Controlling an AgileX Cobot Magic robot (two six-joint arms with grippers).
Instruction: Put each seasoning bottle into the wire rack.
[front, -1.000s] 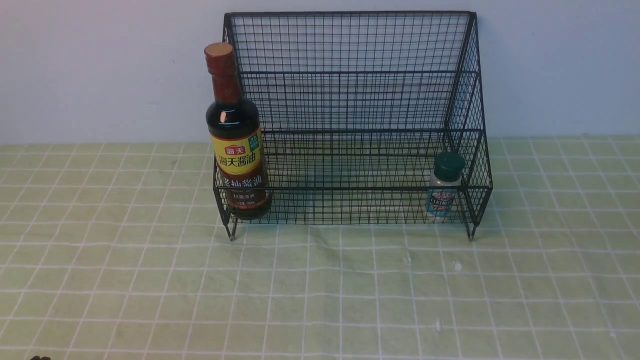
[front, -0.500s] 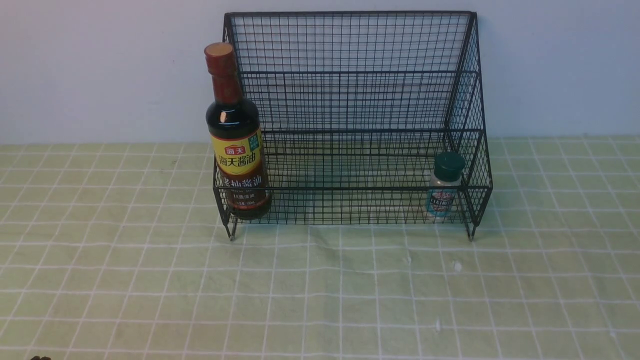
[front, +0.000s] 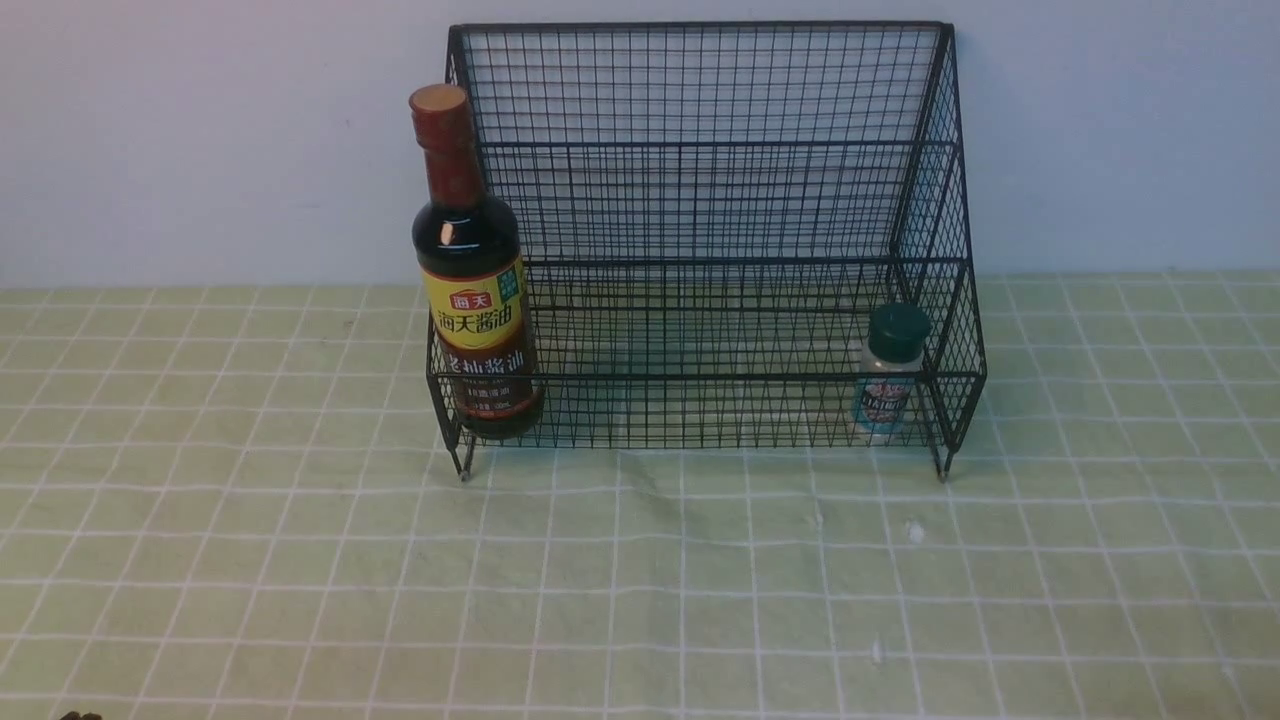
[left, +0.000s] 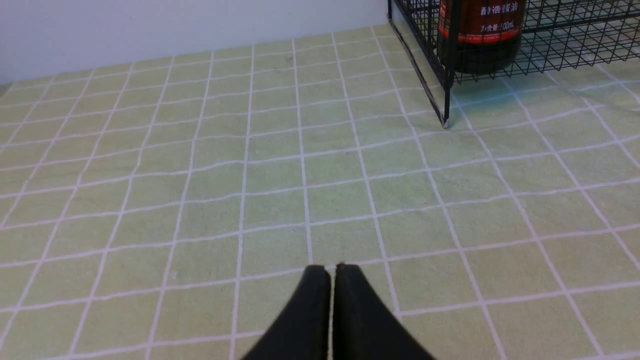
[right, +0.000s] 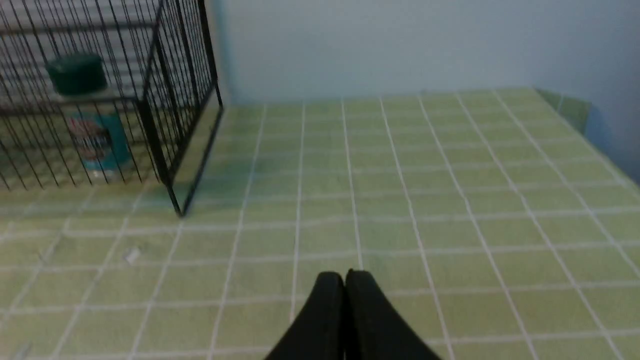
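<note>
The black wire rack (front: 710, 200) stands at the back of the table against the wall. The tall dark soy-sauce bottle (front: 470, 290) stands upright inside the rack's lower tier at its left end; its base shows in the left wrist view (left: 480, 35). The small shaker jar (front: 888, 375) with a dark green cap stands inside the lower tier at the right end, also seen in the right wrist view (right: 90, 115). My left gripper (left: 332, 267) is shut and empty over the cloth, well in front of the rack. My right gripper (right: 345, 274) is shut and empty, to the right of the rack.
A pale green checked tablecloth (front: 640, 590) covers the table. A light wall rises behind the rack. The table's right edge and a corner show in the right wrist view (right: 575, 110). A few small white specks lie on the cloth (front: 912, 530).
</note>
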